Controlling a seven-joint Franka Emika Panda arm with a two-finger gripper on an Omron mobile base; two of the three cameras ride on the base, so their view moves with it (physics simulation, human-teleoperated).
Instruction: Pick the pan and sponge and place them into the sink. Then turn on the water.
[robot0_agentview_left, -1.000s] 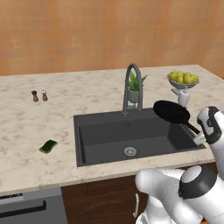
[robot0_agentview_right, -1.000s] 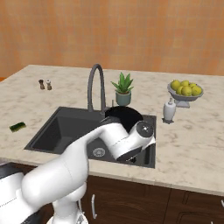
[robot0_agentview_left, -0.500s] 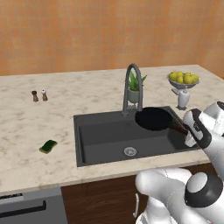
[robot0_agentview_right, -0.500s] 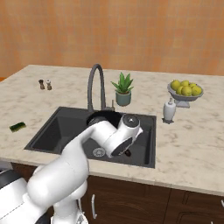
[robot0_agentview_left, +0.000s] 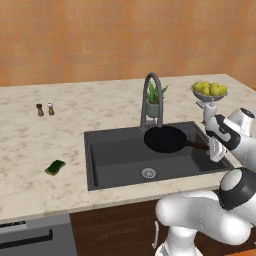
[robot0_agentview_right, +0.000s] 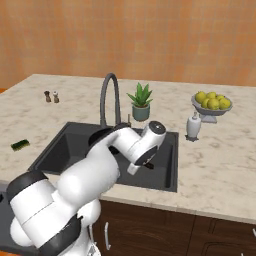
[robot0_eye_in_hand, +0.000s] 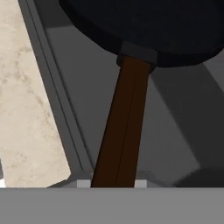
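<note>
One pan (robot0_agentview_left: 165, 138) hangs over the sink (robot0_agentview_left: 117, 160), just ahead of the hand (robot0_agentview_left: 209, 147), which is clamped narrowly on its handle. The sponge (robot0_agentview_left: 55, 167) lies far off on the bench (robot0_agentview_left: 45, 140).

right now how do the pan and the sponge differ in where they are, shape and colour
The pan is held by its handle in the gripper over the sink; the sponge lies flat on the counter, left of the basin. The pan is round and much larger; the sponge is a small rectangle. The pan is black with a brown handle; the sponge is green. Neither rests on the sink floor yet.
</note>
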